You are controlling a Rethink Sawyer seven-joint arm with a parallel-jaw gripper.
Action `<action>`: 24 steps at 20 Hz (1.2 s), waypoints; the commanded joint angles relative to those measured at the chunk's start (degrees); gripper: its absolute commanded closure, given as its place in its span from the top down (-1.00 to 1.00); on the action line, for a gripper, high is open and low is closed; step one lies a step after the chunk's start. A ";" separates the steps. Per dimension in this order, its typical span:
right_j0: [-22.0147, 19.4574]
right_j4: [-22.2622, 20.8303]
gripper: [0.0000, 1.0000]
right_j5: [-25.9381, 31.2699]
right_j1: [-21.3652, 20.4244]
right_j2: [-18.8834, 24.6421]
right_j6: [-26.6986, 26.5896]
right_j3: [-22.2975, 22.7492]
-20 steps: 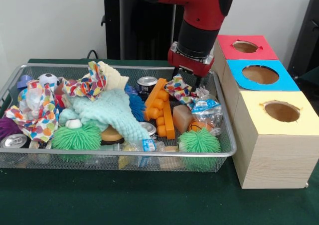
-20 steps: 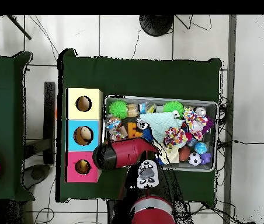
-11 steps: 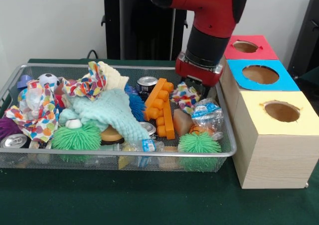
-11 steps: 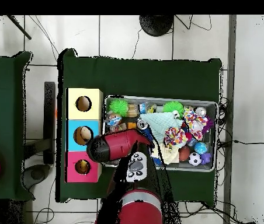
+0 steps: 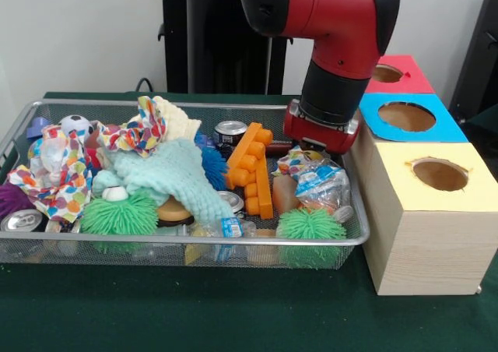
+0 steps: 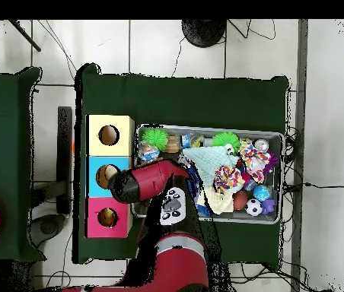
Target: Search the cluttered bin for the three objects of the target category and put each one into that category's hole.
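Front view: the arm (image 5: 331,25) comes down over the wire bin (image 5: 23,126) at the end nearest the three boxes. The gripper (image 5: 315,143) sits low behind a crumpled plastic bottle (image 5: 320,182) and a scrap of spotted cloth (image 5: 294,162); its tips are hidden, so I cannot tell how the pincer stands or whether it pinches anything.

Bin contents, along the front edge: two green spiky balls (image 5: 119,213), (image 5: 311,225), a second clear bottle with a blue label (image 5: 227,227) (print too small to read), and a can lying at the corner far from the boxes (image 5: 19,220). Mid-bin: a mint knitted cloth (image 5: 180,177), an orange toy brick (image 5: 253,169) and an upright can (image 5: 229,131) near the back edge. A patterned scarf (image 5: 54,173) and a small football (image 5: 75,123) lie at the end away from the boxes.

Boxes stand just beside the bin in a row: yellow-topped box (image 5: 436,173), blue-topped box (image 5: 406,117), red-topped box (image 5: 397,73), each with one round hole. No writing shows on them.

Overhead view: the arm's red elbow (image 6: 141,185) covers the bin edge beside the blue-topped box (image 6: 108,176). Which category is the target cannot be told.
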 commanded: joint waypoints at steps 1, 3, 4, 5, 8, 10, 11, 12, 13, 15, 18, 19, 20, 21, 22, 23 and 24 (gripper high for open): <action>-1.44 -3.37 1.00 0.34 4.54 10.70 -9.87 -7.01; -1.84 -4.61 1.00 -2.31 4.23 11.04 -9.32 -6.10; -1.89 -5.60 1.00 -4.19 4.02 11.04 -9.00 -5.71; -0.97 -6.72 1.00 -5.92 3.86 9.78 -7.60 -6.07; 2.77 -8.53 1.00 -6.76 3.40 4.91 -2.89 -7.50; 3.48 -9.22 1.00 -6.11 3.43 4.26 -2.04 -8.21; 3.68 -9.17 1.00 -5.36 3.41 4.23 -1.65 -8.23; 3.00 -7.97 1.00 -3.13 3.35 5.12 -1.68 -7.71; 2.78 -6.67 1.00 -1.16 2.48 5.43 -1.07 -6.44; 1.35 -4.49 1.00 0.52 -2.12 6.31 -0.48 -0.73; 0.83 0.07 1.00 4.69 -10.33 6.60 2.12 8.03; 0.96 1.51 1.00 5.87 -12.40 6.62 2.86 9.72; 1.15 2.52 1.00 6.82 -14.17 6.67 3.00 10.64; 1.56 3.40 1.00 8.30 -15.71 6.31 3.09 10.95; 2.07 3.99 1.00 9.68 -16.79 5.86 2.91 10.64; 2.49 4.47 1.00 10.94 -17.67 5.39 2.69 10.38; 2.72 4.91 1.00 12.50 -18.15 5.07 2.13 9.68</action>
